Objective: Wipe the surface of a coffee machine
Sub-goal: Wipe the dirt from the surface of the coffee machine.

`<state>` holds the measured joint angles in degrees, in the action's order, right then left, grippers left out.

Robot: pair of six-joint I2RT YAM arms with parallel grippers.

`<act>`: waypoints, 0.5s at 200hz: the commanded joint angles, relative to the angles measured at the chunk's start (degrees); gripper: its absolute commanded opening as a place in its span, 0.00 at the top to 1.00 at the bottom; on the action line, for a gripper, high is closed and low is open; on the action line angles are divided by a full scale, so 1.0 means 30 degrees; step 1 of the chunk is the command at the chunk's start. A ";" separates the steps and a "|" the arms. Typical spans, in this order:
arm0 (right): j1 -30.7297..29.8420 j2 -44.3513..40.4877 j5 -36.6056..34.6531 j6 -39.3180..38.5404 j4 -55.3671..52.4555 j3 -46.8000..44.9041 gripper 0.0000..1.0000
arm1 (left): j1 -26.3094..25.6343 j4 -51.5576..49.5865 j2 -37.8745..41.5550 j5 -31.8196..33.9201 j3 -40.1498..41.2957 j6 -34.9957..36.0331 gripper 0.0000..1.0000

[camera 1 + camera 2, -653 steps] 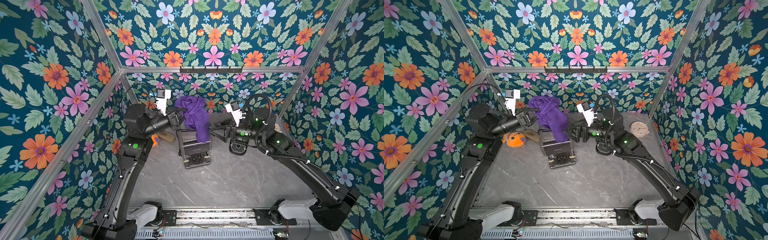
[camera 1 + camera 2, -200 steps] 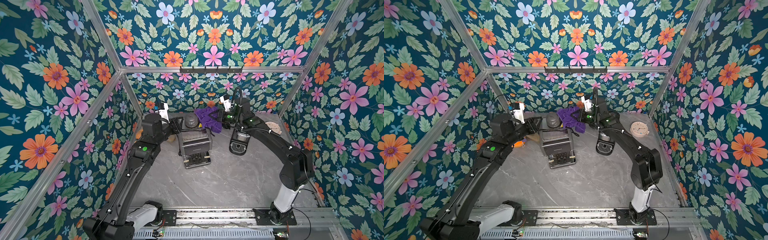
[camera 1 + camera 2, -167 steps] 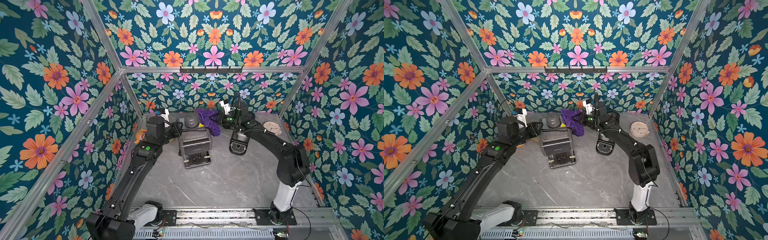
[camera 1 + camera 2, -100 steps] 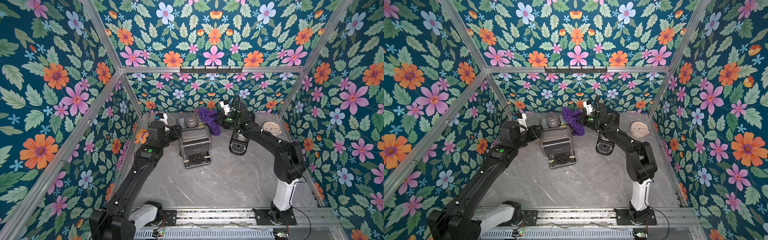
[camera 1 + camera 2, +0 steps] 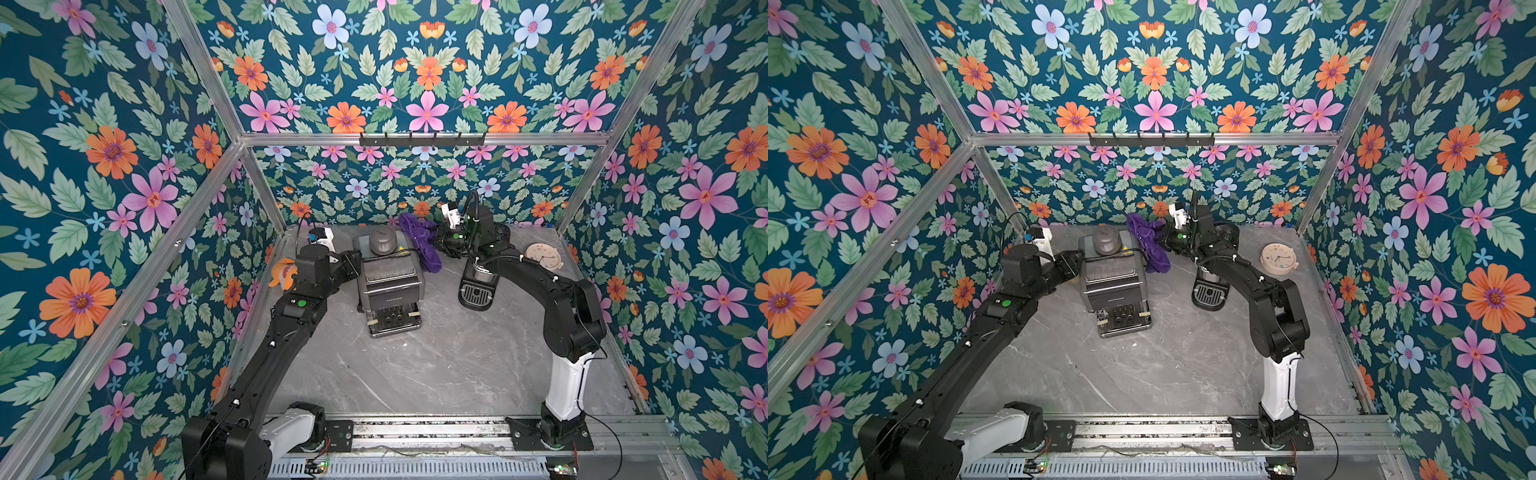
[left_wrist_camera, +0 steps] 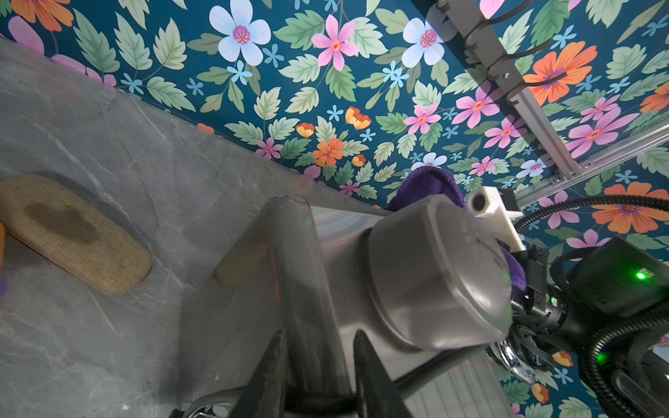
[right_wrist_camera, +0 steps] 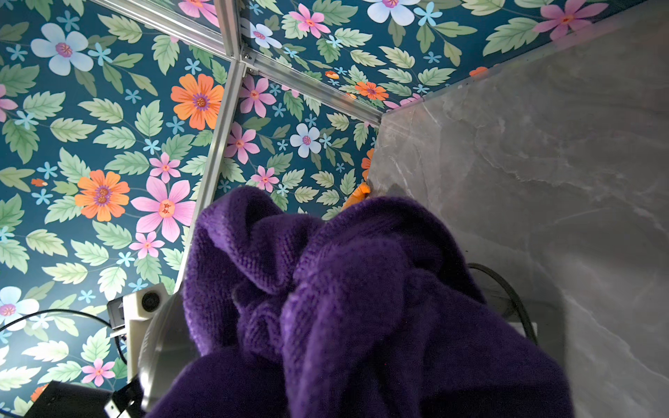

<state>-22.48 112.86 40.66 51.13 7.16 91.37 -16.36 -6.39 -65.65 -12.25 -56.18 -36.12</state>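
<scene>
The coffee machine (image 5: 388, 282) stands upright towards the back of the grey marbled table (image 5: 415, 374), its control front facing away from the back wall, with a rounded grey lid (image 5: 382, 241) on its rear top. My right gripper (image 5: 438, 243) sits just beside the machine's rear right corner and is clamped on the purple cloth (image 5: 422, 245). In both top views the cloth bunches at the gripper and hangs down along the machine's right side. In the right wrist view the purple cloth (image 7: 344, 307) fills the lower middle of the frame and hides my fingers.

My left gripper (image 5: 353, 264) is at the machine's left side, up near the top. In the left wrist view the left gripper (image 6: 318, 336) has its two fingers apart on either side of an edge of the machine's body. I cannot tell whether they press on it.

A smaller black machine (image 5: 478, 286) stands under my right arm. A round pale clock (image 5: 543, 256) lies near the right wall. An orange toy (image 5: 284, 272) sits by the left wall, and a tan fabric pad (image 6: 72, 231) lies on the table to the left of the machine.
</scene>
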 commanded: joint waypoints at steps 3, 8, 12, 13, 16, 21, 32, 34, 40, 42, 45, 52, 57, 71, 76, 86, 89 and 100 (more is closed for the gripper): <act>-0.0085 -0.0105 0.0063 0.0316 -0.3328 0.0157 1.00 | -0.0025 -0.2704 -0.0174 -0.0932 0.0254 -0.0145 0.70; -0.0120 -0.0237 -0.0078 0.0300 -0.3497 0.0326 1.00 | -0.0025 -0.2710 -0.0135 -0.0877 0.0312 -0.0141 0.70; -0.0138 -0.0304 -0.0219 0.0288 -0.3717 0.0494 1.00 | -0.0003 -0.2705 -0.0073 -0.0819 0.0354 -0.0160 0.70; -0.0146 -0.0314 -0.0251 0.0264 -0.3784 0.0531 0.99 | 0.0000 -0.2704 -0.0067 -0.0799 0.0371 -0.0169 0.70; -0.0149 -0.0331 -0.0327 0.0207 -0.3971 0.0677 0.99 | 0.0026 -0.2703 -0.0036 -0.0760 0.0400 -0.0198 0.70; -0.0153 -0.0287 -0.0396 0.0099 -0.4287 0.0961 0.99 | 0.0033 -0.2703 -0.0031 -0.0680 0.0448 -0.0212 0.71; -0.0134 -0.0211 -0.0854 -0.0364 -0.5116 0.1519 0.99 | 0.0113 -0.2708 -0.0031 -0.0633 0.0513 -0.0308 0.71; -0.0134 -0.0208 -0.1034 -0.0467 -0.5288 0.1589 0.99 | 0.0119 -0.2704 -0.0024 -0.0633 0.0507 -0.0320 0.71; -0.0128 -0.0110 -0.1429 -0.0778 -0.5820 0.1819 0.99 | 0.0152 -0.2729 -0.0031 -0.0648 0.0477 -0.0351 0.71; -0.0132 -0.0081 -0.1522 -0.0842 -0.5918 0.1877 0.99 | 0.0158 -0.2753 -0.0046 -0.0673 0.0491 -0.0352 0.71; -0.0151 -0.0016 -0.1606 -0.0950 -0.6072 0.1955 0.99 | 0.0177 -0.2742 -0.0059 -0.0693 0.0478 -0.0353 0.71; -0.0151 0.0186 -0.1660 -0.1118 -0.6363 0.2179 0.99 | 0.0184 -0.2756 -0.0107 -0.0764 0.0432 -0.0353 0.71; -0.0146 0.0366 -0.1635 -0.1197 -0.6517 0.2261 0.99 | 0.0185 -0.2776 -0.0147 -0.0787 0.0434 -0.0351 0.71; -0.0224 0.0749 -0.1602 -0.1354 -0.6746 0.2116 0.99 | 0.0213 -0.2786 -0.0217 -0.0898 0.0418 -0.0363 0.71; -0.0281 0.0855 -0.1602 -0.1454 -0.6816 0.2021 0.99 | 0.0231 -0.2743 -0.0232 -0.0949 0.0454 -0.0396 0.71; -0.0400 0.0981 -0.1562 -0.1506 -0.6763 0.1632 0.99 | 0.0222 -0.2729 -0.0286 -0.1063 0.0491 -0.0415 0.71; -0.0455 0.1003 -0.1546 -0.1509 -0.6672 0.1481 1.00 | 0.0222 -0.2684 -0.0283 -0.1097 0.0503 -0.0463 0.72; -0.0529 0.1045 -0.1402 -0.1370 -0.6317 0.0895 1.00 | 0.0213 -0.2694 -0.0380 -0.1185 0.0554 -0.0492 0.72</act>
<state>-22.87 115.22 35.16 48.36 -6.66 96.57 -15.59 -5.58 -65.73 -13.02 -55.42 -37.58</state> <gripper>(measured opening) 0.142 0.285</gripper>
